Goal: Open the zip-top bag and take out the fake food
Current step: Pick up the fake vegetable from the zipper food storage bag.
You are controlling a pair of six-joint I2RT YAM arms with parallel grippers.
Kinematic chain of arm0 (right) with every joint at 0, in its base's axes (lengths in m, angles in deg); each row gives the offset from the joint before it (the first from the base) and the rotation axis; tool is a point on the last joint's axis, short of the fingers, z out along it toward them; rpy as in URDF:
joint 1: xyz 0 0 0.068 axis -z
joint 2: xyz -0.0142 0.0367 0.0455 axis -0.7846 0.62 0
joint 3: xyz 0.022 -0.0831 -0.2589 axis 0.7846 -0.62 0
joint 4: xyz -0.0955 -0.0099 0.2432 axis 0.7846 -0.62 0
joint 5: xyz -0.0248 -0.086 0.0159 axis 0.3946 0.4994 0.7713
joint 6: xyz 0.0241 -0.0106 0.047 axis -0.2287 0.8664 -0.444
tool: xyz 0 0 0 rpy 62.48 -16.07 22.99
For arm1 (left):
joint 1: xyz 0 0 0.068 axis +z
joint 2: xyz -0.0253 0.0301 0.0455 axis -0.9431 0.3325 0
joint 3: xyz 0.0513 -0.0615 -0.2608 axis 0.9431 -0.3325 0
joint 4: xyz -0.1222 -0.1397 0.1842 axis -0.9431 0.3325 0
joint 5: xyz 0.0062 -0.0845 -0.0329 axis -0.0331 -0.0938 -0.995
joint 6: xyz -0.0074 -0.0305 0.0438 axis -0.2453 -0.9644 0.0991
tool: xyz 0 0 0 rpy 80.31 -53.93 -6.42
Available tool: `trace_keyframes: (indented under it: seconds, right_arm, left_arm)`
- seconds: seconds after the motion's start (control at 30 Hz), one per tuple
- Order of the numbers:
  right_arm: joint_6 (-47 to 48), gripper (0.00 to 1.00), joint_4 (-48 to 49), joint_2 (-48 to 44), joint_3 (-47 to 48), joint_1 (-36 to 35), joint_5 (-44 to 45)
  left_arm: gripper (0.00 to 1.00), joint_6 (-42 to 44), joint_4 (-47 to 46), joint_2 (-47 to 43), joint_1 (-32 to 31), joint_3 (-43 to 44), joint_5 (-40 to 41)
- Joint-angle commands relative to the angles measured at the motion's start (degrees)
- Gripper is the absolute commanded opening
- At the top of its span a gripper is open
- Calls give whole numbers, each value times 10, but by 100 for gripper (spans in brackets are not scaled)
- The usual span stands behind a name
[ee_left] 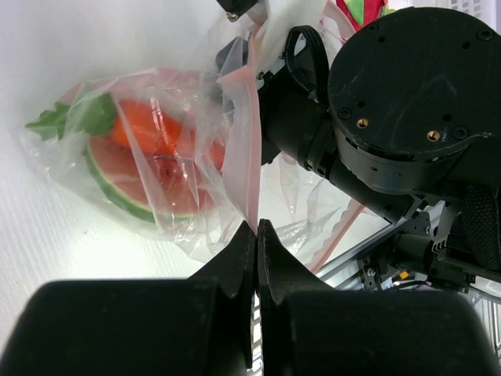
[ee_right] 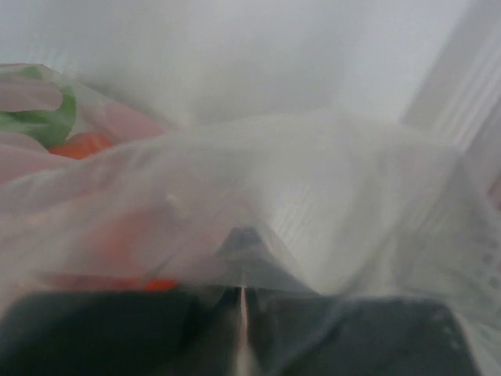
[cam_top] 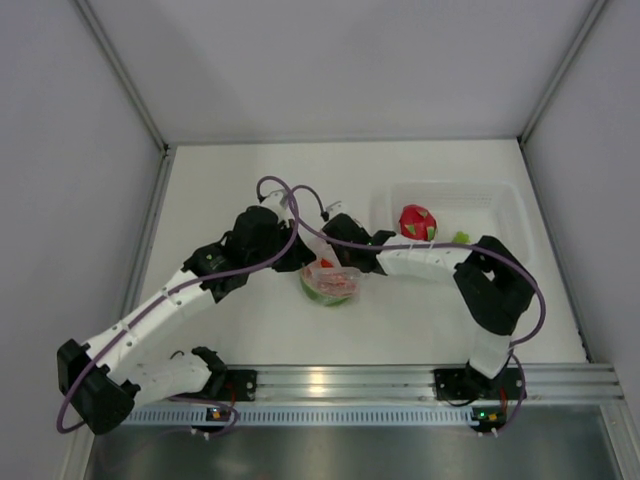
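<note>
Both arms lean in from the near rail and meet over the middle of the white table. The left arm runs up on a long diagonal from the near left corner. The right arm rises from its base, folds at the elbow and stretches leftward, so its forearm passes right in front of the clear tub at the far right. Between the two wrists sits the zip-top bag, bunched on the table with its mouth pulled up. The left gripper is clenched tight on the bag's pinkish zip strip, which runs straight down into the pinched tips. The right gripper is also closed, with the bag's film caught at its tips and draped back over them, fogging that wrist's view. From the left wrist, the right arm's black wrist housing blocks the whole right side. Inside the bag lie a melon slice, an orange piece and a green leafy piece. The magenta dragon fruit and a small green piece sit in the tub.
</note>
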Motion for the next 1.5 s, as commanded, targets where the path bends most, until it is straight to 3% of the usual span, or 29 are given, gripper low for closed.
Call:
trace_keyframes:
  seconds: [0.0, 0.17, 0.27, 0.4, 0.53, 0.7, 1.0, 1.17, 1.47]
  right_arm:
    - [-2, 0, -70, -24, -24, 21, 103]
    - [-13, 0, -112, -70, -63, 55, 136]
    - [-18, 0, -84, -124, -93, 58, 57]
    - [-40, 0, 2, -182, -127, 58, -136]
    - [-69, 3, 57, -172, -122, 50, -199]
    - [-61, 5, 71, -150, -89, 19, -190]
    - [12, 6, 92, -142, -57, -57, -89]
    - [34, 8, 97, -95, -53, -58, -86]
    - [54, 13, 105, -27, -27, -55, -46]
  left_arm:
    - [0, 11, -19, -19, 0, 3, -8]
    - [0, 17, -19, -17, 0, -2, -9]
    - [0, 18, -21, -3, 0, -6, -13]
    - [0, 16, -21, 8, 0, -13, 7]
    - [0, 15, -28, 3, 0, -23, 12]
    - [0, 17, -42, -6, 0, -33, -11]
    - [0, -26, -101, -12, 0, -63, -29]
    - [0, -60, -124, -19, 0, -82, -10]
    - [0, -50, -123, -21, 0, -95, -13]
